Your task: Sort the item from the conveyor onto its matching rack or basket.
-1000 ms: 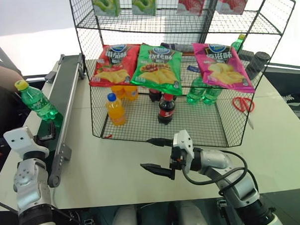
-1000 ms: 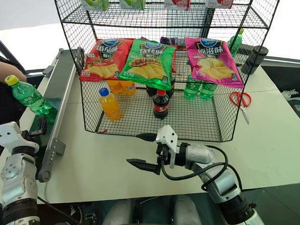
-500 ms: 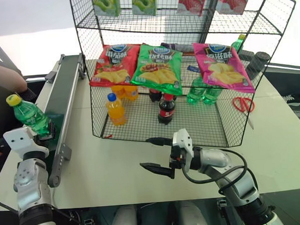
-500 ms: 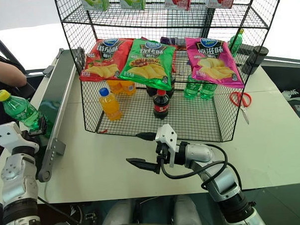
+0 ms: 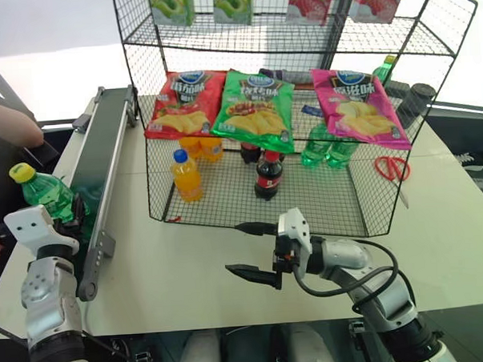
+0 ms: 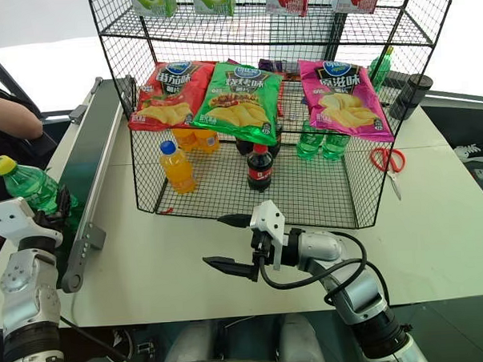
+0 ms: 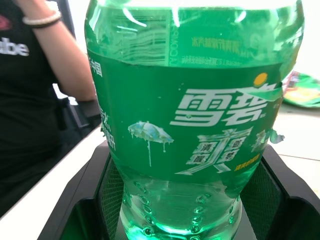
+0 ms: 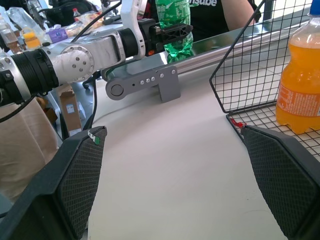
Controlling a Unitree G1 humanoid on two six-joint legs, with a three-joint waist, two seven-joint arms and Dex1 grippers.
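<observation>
Green soda bottle (image 5: 47,196) sits clamped in the left claw (image 5: 73,211) beside the conveyor (image 5: 104,159); right claw (image 5: 248,249) gapes empty over the worktop (image 5: 189,271); a person's arm is cut off.

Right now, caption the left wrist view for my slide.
Left gripper shut on the green soda bottle, a person's arm behind.

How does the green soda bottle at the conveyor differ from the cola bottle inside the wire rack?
The green soda bottle is translucent green with a yellow cap; the cola bottle is dark with a red cap. The green bottle leans, gripped low by the shut left gripper at the conveyor; the cola bottle stands upright and free on the wire rack's lowest tray. Both are small capped plastic drink bottles.
</observation>
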